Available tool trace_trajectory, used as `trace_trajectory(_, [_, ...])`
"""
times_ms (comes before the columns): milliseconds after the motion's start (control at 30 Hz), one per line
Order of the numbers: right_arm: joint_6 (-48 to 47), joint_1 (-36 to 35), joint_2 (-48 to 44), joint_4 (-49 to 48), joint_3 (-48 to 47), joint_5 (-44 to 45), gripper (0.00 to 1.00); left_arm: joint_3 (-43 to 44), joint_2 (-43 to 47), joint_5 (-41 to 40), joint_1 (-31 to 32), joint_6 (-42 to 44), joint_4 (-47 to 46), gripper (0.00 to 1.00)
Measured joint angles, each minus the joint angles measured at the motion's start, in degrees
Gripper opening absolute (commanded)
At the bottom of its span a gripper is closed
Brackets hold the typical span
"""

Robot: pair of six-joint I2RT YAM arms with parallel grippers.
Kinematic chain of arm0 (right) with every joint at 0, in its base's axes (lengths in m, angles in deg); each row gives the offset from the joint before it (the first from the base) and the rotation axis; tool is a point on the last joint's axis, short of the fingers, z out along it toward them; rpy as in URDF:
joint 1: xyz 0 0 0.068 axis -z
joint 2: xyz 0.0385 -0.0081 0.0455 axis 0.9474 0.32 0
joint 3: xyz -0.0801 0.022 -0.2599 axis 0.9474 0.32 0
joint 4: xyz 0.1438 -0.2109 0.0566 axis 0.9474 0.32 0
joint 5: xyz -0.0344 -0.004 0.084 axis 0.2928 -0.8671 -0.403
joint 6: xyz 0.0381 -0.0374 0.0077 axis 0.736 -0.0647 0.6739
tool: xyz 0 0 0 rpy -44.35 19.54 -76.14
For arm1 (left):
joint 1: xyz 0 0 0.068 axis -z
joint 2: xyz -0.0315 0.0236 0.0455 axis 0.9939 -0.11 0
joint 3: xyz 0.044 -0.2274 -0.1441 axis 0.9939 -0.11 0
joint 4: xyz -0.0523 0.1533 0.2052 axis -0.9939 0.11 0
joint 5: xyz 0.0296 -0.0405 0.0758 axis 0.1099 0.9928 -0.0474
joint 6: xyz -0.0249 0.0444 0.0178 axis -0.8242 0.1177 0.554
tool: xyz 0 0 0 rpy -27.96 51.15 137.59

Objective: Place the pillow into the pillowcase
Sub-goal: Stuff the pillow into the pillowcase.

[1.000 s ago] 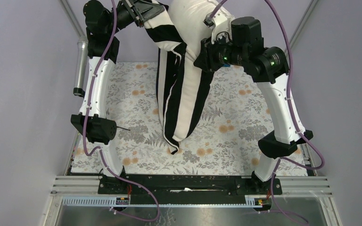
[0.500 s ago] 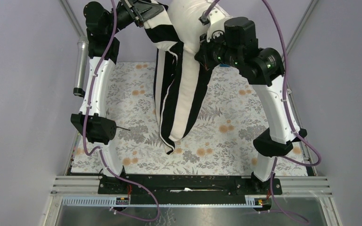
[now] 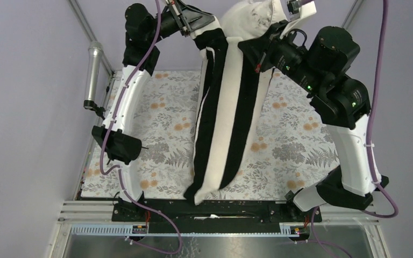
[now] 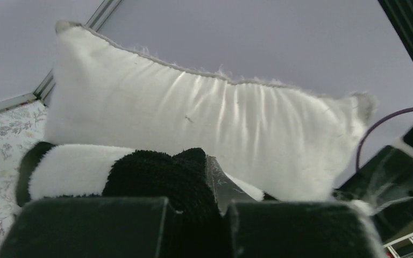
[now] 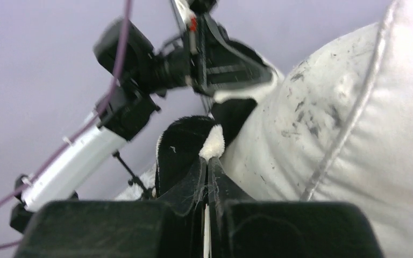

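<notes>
Evidently the seating step: left tool (image 3: 193,24) and right tool (image 3: 254,47) each pinch the pillowcase (image 3: 223,118) rim, hanging it above the counter (image 3: 161,129). The pillow (image 3: 250,19) sits inside, far end poking out. Next, I judge, shake it deeper.

A floral cloth (image 3: 161,118) covers the tabletop, pale grey with grey ferns, leaves and small orange blossoms (the left wrist view catches a corner of the floral cloth (image 4: 0,134) at its left edge). A silver metal cylinder (image 3: 92,78) with a black lower end runs alongside the left frame post, just beside the cloth's left border. Thin metal posts (image 3: 84,24) slant at the back corners before plain lilac-grey walls (image 3: 27,118). Along the near edge lie a ribbed aluminium rail (image 3: 86,210), a white slotted strip (image 3: 102,229) and, nearest the camera, a shiny metal sheet (image 3: 236,244).
</notes>
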Motion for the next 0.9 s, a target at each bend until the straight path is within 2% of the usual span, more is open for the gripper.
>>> trace_trajectory(133, [-0.35,-0.63,5.79,-0.98,-8.92,3.65,0.00,2.84,-4.46,-0.35,1.77,0.17,1.20,0.00])
trace_trajectory(367, [-2.89,-1.07,8.79,-4.85,-12.07,8.92,0.00,3.17,-7.06,-5.07,5.66,0.35,-0.98,0.00])
trace_trajectory(467, [-5.77,-3.89,12.33,-6.16,-15.98,10.21,0.00,5.75,-9.07,-8.31,6.40,0.28,-3.91,0.00])
trace_trajectory(600, [-9.75,-10.56,13.90,-6.78,-13.73,11.89,0.00,6.60,-10.56,-10.01,6.16,-0.50,-8.17,0.00])
trace_trajectory(767, [-13.55,-18.49,17.66,-4.33,-9.40,15.54,0.00,-0.72,-9.38,-5.11,3.43,-5.46,-19.98,0.00])
trace_trajectory(900, [-13.84,-19.76,28.09,0.76,-18.23,14.71,0.02,-15.30,-5.88,1.29,-1.42,-10.75,-33.07,0.00])
